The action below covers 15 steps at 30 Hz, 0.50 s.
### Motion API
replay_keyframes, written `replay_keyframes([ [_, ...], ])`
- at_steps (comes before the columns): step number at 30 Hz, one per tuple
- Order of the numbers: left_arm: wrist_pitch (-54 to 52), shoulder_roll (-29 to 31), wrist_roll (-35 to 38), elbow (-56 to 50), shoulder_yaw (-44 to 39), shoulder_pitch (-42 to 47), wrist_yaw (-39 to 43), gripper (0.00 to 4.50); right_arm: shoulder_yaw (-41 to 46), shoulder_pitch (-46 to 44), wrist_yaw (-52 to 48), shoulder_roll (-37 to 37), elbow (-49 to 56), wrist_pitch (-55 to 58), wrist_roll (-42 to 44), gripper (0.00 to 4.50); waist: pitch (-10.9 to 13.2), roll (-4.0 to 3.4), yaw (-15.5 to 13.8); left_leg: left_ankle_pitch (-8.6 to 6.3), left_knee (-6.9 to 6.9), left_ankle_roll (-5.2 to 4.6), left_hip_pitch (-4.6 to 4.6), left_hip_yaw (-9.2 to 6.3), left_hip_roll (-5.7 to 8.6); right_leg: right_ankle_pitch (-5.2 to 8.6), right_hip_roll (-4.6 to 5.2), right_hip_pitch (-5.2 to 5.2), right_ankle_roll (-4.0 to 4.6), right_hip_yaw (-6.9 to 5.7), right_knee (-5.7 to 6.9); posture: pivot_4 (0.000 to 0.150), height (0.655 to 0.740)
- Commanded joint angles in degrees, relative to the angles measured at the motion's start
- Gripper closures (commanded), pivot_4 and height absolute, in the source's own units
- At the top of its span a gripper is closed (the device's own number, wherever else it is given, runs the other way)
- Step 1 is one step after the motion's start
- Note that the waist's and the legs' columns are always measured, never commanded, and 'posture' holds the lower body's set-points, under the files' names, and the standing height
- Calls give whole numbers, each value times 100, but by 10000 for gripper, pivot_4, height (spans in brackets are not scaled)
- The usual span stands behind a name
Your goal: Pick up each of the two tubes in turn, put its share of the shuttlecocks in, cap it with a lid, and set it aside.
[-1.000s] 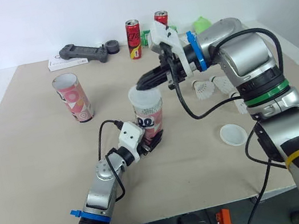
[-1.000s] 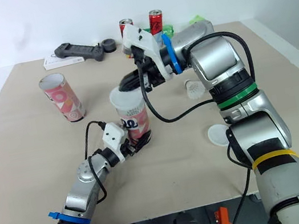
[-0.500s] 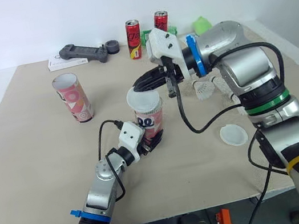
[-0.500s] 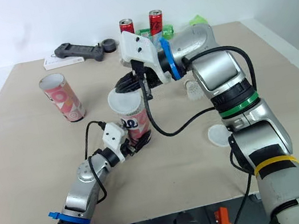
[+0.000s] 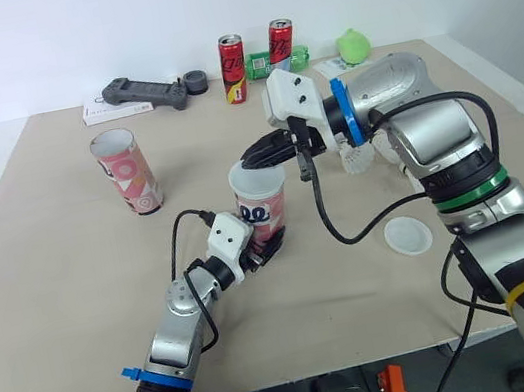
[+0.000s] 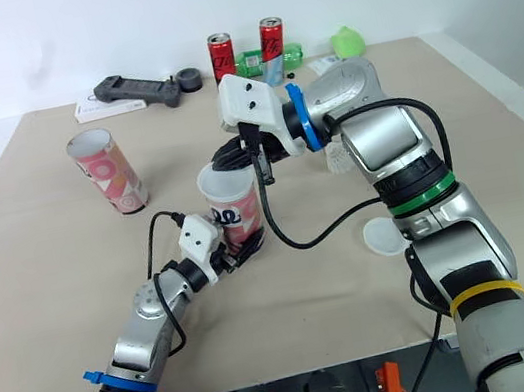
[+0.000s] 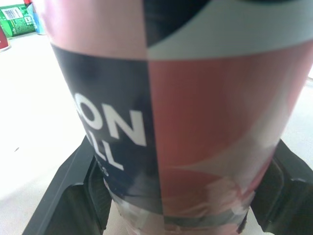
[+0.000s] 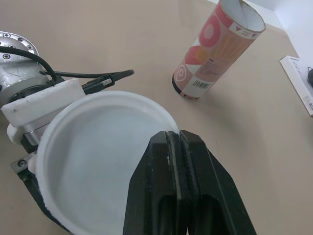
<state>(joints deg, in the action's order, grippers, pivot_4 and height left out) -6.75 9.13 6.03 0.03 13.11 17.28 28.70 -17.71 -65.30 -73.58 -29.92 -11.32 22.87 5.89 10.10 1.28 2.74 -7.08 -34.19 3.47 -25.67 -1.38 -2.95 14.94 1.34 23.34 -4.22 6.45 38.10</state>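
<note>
A pink and navy tube point(image 5: 263, 211) stands upright mid-table. My left gripper point(image 5: 263, 248) is shut on its base, one finger point(image 7: 73, 193) on each side of the tube point(image 7: 186, 112). A white lid point(image 8: 98, 161) lies over the tube's mouth. My right gripper point(image 8: 176, 139) is shut on the lid's rim, just above the tube's top point(image 5: 254, 160). The second tube point(image 5: 127, 169), pink and open-topped, stands to the left. A second white lid point(image 5: 406, 234) lies flat on the right. White shuttlecocks point(image 6: 338, 157) lie behind my right forearm, partly hidden.
Two red cans point(image 5: 232, 56) point(image 5: 280, 40) stand at the far edge beside a green bottle point(image 5: 261, 64) and a green object point(image 5: 351, 42). A black controller point(image 5: 142, 92) and a dark roll point(image 5: 196, 83) lie at the far left. The table's near edge is close to my left arm.
My right gripper has turned a little with the lid, which was tilted above the tube and now sits over its mouth. My left gripper has kept its hold.
</note>
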Motion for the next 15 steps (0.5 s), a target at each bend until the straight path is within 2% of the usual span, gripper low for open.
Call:
replay_keyframes([
  [1,-138,84,-127,52,17,-68,-25,12694,43,-66,51,-97,209,-198,-104,44143,0,0,0,0,0,0,0,0,0,0,0,0,0,0,0,1500,7400],
  [15,-163,77,-123,26,17,-70,-37,12694,18,-88,-21,-234,497,-436,-317,44143,0,0,0,0,1,0,0,0,0,1,0,0,1,0,0,1500,7400],
])
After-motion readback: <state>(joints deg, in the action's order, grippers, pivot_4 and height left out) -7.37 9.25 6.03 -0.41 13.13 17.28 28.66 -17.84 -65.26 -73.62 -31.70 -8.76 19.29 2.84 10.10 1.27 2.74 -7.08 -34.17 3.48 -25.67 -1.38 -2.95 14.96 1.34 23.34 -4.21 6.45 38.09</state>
